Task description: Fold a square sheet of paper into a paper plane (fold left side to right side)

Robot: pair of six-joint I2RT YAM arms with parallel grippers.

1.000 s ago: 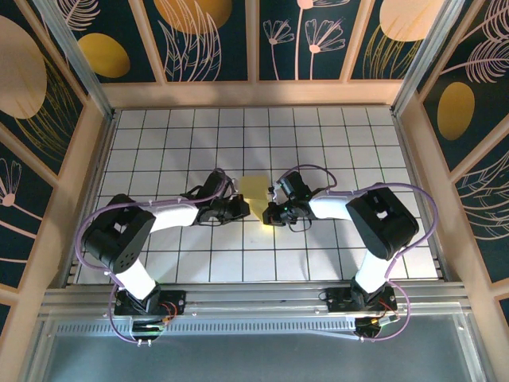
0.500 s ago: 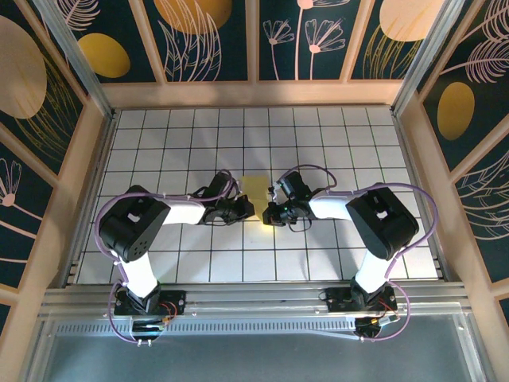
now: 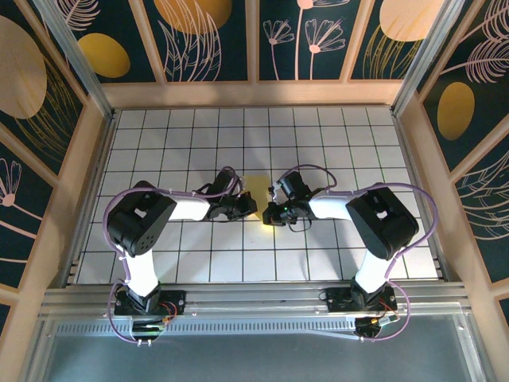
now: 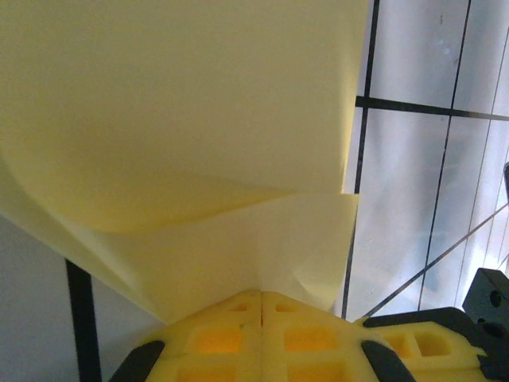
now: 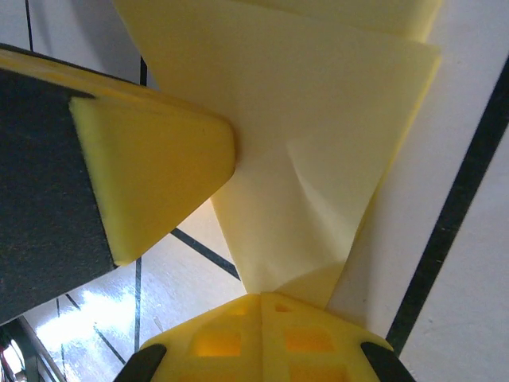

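The square sheet of paper [image 3: 256,186] is in the middle of the white grid table [image 3: 342,143], bent and partly lifted. The left gripper [image 4: 261,296] is pressed together and pinches a bit of the paper. The right gripper [image 5: 261,299] pinches it too, just beside. To fold well, I think the left side should swing over slowly, with edges lined up and no hard pulls that might tear it.

square sheet of paper [image 4: 175,119]: looking thin, matt, creased
table [image 4: 413,48]: shining smooth and glossy
left claw pads [image 4: 215,338]: looking matt plastic
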